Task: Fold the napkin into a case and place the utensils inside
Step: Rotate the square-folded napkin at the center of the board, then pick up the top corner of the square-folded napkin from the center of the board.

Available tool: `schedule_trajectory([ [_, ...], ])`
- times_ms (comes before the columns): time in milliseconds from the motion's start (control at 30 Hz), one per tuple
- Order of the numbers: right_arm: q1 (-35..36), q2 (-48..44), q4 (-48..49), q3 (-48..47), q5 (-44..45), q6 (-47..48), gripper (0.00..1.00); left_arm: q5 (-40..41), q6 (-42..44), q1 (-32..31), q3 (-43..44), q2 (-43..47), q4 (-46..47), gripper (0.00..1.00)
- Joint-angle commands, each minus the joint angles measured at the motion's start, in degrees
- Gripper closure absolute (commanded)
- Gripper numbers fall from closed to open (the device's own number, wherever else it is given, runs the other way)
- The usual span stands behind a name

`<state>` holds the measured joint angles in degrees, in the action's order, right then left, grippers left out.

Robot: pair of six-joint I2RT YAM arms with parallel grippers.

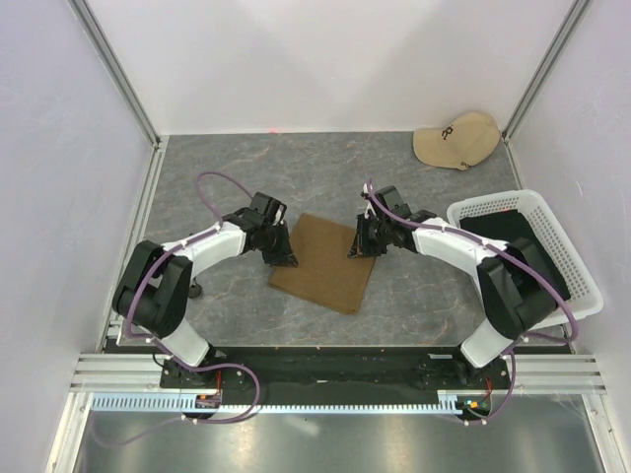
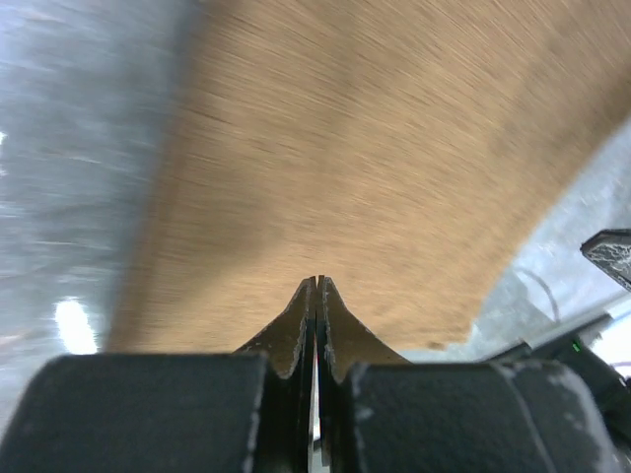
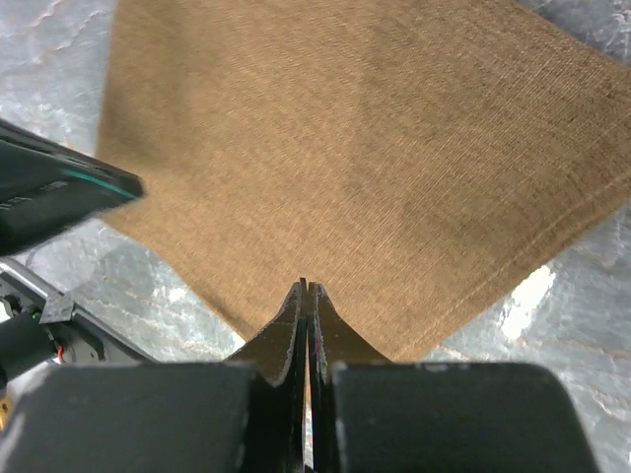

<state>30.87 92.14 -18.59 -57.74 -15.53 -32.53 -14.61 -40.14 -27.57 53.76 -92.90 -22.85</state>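
Note:
The olive-brown napkin (image 1: 323,263) lies flat on the grey table as a slanted square between the two arms. My left gripper (image 1: 288,260) is at its left corner, jaws shut. In the left wrist view its tips (image 2: 316,281) hover low over the cloth (image 2: 375,168), which looks blurred. My right gripper (image 1: 355,251) is at the napkin's right corner, also shut. In the right wrist view its tips (image 3: 305,286) sit just inside the cloth's (image 3: 365,158) near corner. I see no cloth pinched between either pair of jaws. A dark utensil shows partly from under the left arm.
A white mesh basket (image 1: 493,200) stands at the right by the right arm, with black fabric (image 1: 503,229) in it. A beige cap (image 1: 456,139) lies at the back right corner. White walls enclose the table on three sides.

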Motion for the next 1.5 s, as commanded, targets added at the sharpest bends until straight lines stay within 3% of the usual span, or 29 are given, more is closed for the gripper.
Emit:
schedule_trajectory([
  [0, -1.8, 3.1, 4.1, 0.0, -0.7, 0.1, 1.0, 2.0, 5.2, 0.9, -0.7, -0.7, -1.9, 0.98],
  [333, -4.7, 17.3, 4.1, -7.6, 9.5, 10.8, 1.0, 0.6, -1.2, -2.5, -10.9, -1.3, 6.2, 0.98],
  [533, -4.8, 16.0, -4.3, -16.9, 14.7, 13.7, 0.99, -3.1, -6.2, -8.5, -13.0, 0.4, 8.6, 0.98],
  [567, -4.7, 14.5, -4.6, -16.0, 14.5, 13.3, 0.95, -3.8, -6.5, -8.6, -13.0, 1.2, 8.7, 0.98],
  [600, -4.7, 12.8, -6.3, -15.2, 14.8, 12.8, 0.85, -3.8, -6.8, -8.6, -13.0, 3.5, 8.7, 0.98],
  [633, -4.4, 9.6, -7.3, -14.3, 15.2, 11.1, 0.57, -3.8, -6.7, -8.6, -13.0, 5.0, 8.7, 0.98],
  [733, -4.2, 3.9, -11.6, -7.3, 15.0, 9.9, 0.39, -4.3, -6.2, -8.6, -13.3, 9.7, 9.0, 0.93],
  [767, -4.2, 2.5, -12.5, -5.3, 14.7, 9.1, 0.37, -4.5, -6.1, -8.6, -13.5, 10.5, 9.1, 0.92],
  [867, -4.1, -3.4, -12.2, 2.4, 11.9, 6.7, 0.4, -5.0, -5.0, -8.6, -13.7, 12.6, 8.6, 0.89],
  [933, -4.2, -6.7, -10.7, 6.5, 9.9, 5.4, 0.51, -3.7, -4.4, -8.6, -14.1, 13.4, 8.0, 0.85],
  [1000, -4.2, -8.3, -9.3, 8.2, 8.6, 4.5, 0.54, -3.4, -4.0, -8.6, -14.5, 13.2, 8.0, 0.82],
  [1233, -4.2, -7.6, -5.4, 13.3, 3.5, 3.5, 0.58, -4.6, -4.7, -8.6, -17.5, 14.2, 10.5, 0.75],
  [1467, -4.3, -7.9, -3.4, 15.0, 2.4, 2.6, 0.66, -3.9, -4.9, -8.6, -19.0, 15.9, 9.7, 0.77],
])
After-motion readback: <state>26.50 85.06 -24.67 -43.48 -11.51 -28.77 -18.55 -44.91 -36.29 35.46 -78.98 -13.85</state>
